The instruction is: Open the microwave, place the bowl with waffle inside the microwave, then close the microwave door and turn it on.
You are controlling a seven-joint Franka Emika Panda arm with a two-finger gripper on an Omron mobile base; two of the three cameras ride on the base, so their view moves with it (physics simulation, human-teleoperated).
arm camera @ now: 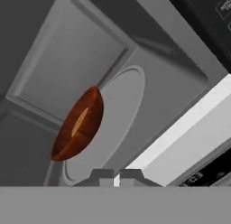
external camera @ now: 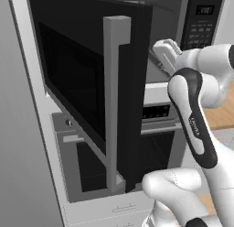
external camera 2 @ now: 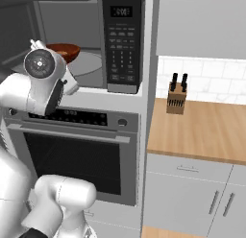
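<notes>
Bowl inside open microwave, on turntable

1. This is a home kitchen: a black built-in microwave sits above a steel-fronted oven in one tall column.
2. Beside it runs a wooden tabletop over grey cabinet doors.
3. A knife block stands near the tabletop's back edge, against a white tiled wall.
</notes>
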